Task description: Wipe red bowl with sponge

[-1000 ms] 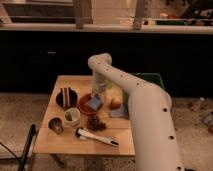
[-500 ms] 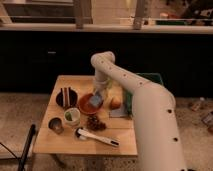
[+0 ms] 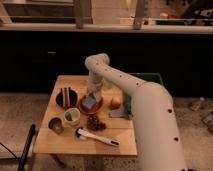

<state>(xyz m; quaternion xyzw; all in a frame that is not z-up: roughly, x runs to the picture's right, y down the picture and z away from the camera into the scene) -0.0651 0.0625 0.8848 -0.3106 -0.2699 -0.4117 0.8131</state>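
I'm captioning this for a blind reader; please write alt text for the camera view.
A white robot arm reaches over a small wooden table, its gripper holding a grey-blue sponge at a red bowl. A dark bowl and a pale green cup stand nearby.

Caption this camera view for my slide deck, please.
Robot gripper presses the sponge into the red bowl on the wooden table.

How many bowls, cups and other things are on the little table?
Bowls: 2, the red bowl under the gripper with the sponge, and a dark bowl.
Cups: 2, pale green cup, dark cup.
Sponges: 1.
Total: at least 9, with the grapes, fruit, grey pad and white utensil.
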